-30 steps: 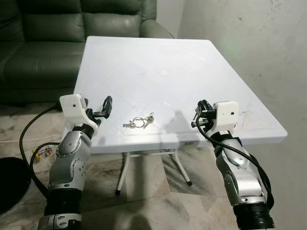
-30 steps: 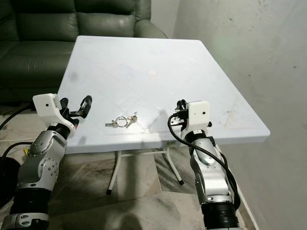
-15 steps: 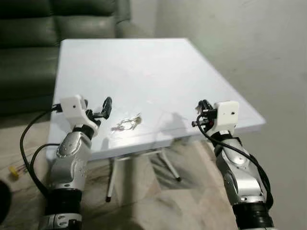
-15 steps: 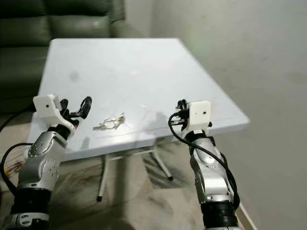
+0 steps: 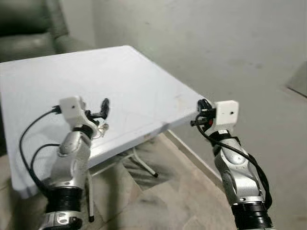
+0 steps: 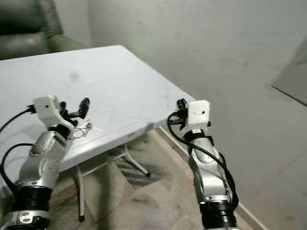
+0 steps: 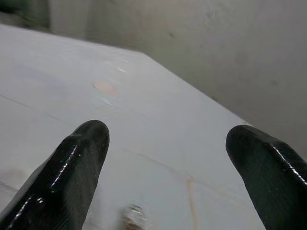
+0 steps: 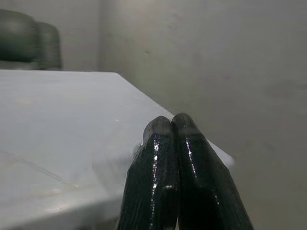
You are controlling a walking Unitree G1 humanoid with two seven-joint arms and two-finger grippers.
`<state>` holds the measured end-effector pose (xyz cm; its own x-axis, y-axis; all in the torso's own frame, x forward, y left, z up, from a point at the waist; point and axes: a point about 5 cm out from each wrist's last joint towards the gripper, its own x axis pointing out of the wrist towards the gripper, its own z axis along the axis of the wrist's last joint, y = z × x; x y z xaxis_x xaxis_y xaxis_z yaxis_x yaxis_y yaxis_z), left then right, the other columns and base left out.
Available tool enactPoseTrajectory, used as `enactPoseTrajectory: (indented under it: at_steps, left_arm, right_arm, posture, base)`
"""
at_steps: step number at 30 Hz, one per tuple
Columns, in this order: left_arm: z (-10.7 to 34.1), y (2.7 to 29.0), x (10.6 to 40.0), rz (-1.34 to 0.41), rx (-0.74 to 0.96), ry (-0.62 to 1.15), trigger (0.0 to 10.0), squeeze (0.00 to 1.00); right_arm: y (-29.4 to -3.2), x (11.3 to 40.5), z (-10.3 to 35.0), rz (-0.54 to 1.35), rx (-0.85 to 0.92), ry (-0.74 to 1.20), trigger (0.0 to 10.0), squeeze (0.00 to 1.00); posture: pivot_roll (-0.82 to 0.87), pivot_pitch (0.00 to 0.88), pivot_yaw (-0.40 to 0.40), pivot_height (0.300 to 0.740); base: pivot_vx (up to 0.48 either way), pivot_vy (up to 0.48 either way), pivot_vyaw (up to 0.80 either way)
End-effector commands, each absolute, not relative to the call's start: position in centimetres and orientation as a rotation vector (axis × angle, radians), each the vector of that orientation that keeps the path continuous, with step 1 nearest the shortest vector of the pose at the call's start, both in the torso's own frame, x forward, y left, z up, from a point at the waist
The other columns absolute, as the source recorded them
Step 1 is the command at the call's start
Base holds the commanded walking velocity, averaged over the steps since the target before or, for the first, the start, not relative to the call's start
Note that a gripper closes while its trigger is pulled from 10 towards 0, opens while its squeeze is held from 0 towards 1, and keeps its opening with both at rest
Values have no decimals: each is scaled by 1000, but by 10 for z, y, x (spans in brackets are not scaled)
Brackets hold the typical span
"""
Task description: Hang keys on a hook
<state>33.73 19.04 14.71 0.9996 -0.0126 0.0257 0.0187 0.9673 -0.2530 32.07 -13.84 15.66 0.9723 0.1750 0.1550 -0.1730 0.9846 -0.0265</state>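
so, view: the whole scene has swung toward the bare wall (image 5: 201, 38) since 1 second ago; the camera turned, the things did not.
keys: the keys (image 6: 84, 128) lie on the white surface (image 5: 120, 81) near its front edge, just under the left gripper (image 5: 101, 111).
left jaws: wide apart, holding nothing.
right jaws: right gripper (image 8: 173, 143) pressed together, empty, off the surface's corner.
meaning: keys not yet picked up; no hook seen, so turning now looks premature.

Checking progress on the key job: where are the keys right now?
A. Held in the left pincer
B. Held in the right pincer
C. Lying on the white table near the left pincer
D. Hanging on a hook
C: the keys lie on the white table just by the open left pincer; the right pincer is shut on nothing.
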Motion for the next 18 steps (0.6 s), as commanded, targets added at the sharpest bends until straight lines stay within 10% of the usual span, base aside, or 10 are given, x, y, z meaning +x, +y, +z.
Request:
enactPoseTrajectory:
  at_steps: [1, 18]
  left_arm:
    - [146, 180, 340, -37, -268, -2, 10000, 0]
    - [144, 178, 337, -35, -260, 10, 10000, 0]
  right_arm:
    - [-146, 321, 161, 152, -20, -166, 10000, 0]
    - [-141, 318, 159, 165, -15, -155, 10000, 0]
  posture:
    - [-45, 0, -78, 740]
    - [-41, 0, -86, 740]
  base:
    - [0, 0, -763]
    - [0, 0, -757]
